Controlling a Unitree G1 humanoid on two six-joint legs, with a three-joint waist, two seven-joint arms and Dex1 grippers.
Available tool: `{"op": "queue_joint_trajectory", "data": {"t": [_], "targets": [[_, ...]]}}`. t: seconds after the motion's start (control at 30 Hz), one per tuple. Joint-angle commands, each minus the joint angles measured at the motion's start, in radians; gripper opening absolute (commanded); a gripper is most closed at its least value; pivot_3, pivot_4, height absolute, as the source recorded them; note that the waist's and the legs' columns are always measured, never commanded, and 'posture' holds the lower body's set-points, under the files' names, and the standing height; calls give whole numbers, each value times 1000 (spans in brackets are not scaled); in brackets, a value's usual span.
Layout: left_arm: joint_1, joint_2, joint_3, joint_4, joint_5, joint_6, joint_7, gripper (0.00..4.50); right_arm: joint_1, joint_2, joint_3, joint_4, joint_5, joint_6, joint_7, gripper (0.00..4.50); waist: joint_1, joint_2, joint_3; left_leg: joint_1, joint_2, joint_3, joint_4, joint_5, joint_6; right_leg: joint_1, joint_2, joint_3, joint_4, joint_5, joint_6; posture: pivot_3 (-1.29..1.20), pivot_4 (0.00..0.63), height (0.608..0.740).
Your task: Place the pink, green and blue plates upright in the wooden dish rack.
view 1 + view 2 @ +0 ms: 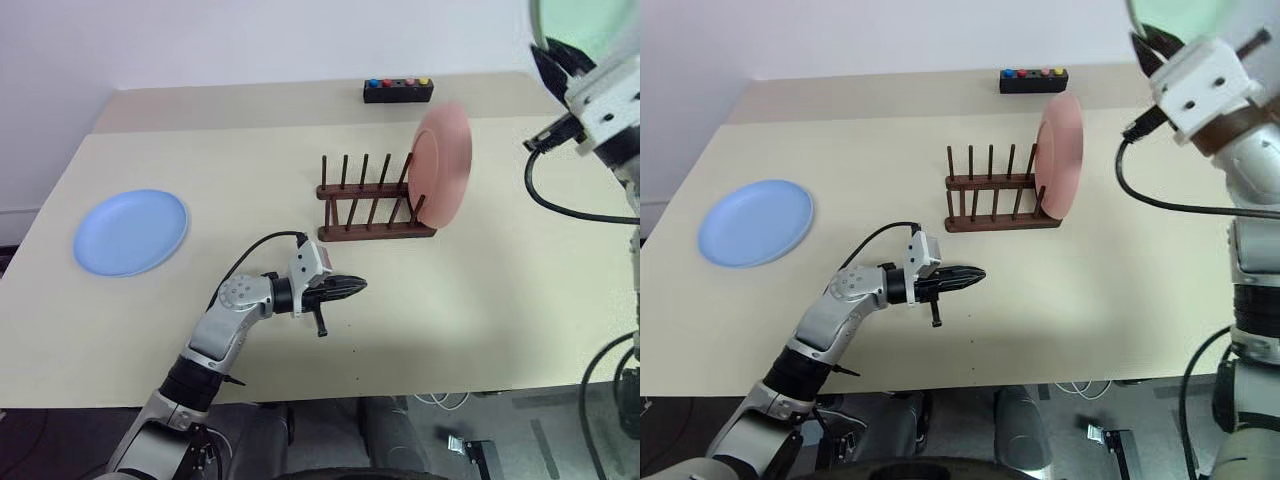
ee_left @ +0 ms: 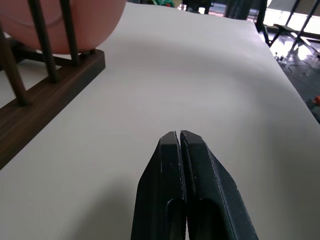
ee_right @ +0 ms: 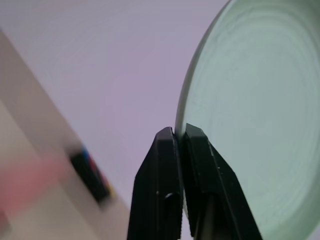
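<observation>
While the pink plate (image 1: 442, 165) is already standing in the wooden dish rack (image 1: 372, 200), the right gripper (image 3: 178, 142) is pinching the green plate (image 3: 255, 125) aloft at two o'clock, the blue plate (image 1: 130, 232) is lying at nine o'clock, and the left gripper (image 1: 345, 288) is idling closed and empty.

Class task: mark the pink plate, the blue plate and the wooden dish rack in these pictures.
pink plate (image 1: 442, 163), left eye view, centre of its face.
blue plate (image 1: 130, 231), left eye view, middle of its top.
wooden dish rack (image 1: 375, 233), left eye view, near base rail.

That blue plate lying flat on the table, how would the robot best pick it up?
Probably by the rim. The blue plate lies flat on the table, so only its raised edge offers a hold. The left gripper is nearest; I would approach the edge facing it, fingers pinching the rim.
</observation>
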Motion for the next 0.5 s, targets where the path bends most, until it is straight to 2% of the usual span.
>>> {"op": "queue_joint_trajectory", "data": {"t": [0.03,0.1,0.2,0.5], "targets": [[1,-1,2,-33,-3,-11,-1,51,-21,80,39,-192,228,145,72,51,2,0,0,0,0,0,0,0,0,0,0,0,0,0,0,0,150,740],[1,0,2,-34,-3,-11,0,51,-6,141,67,-265,354,247,97,51,1,0,0,0,0,-1,0,0,0,0,0,0,0,0,0,0,150,740],[2,1,4,-36,-3,-11,1,51,24,190,72,-301,447,350,111,51,6,0,0,-1,0,-2,0,0,0,0,0,-1,0,0,0,0,150,740],[52,40,55,-110,-31,3,25,51,130,299,47,-235,581,530,113,51,20,0,0,-2,0,-2,0,0,0,-2,0,-1,1,0,0,0,150,740]]}}
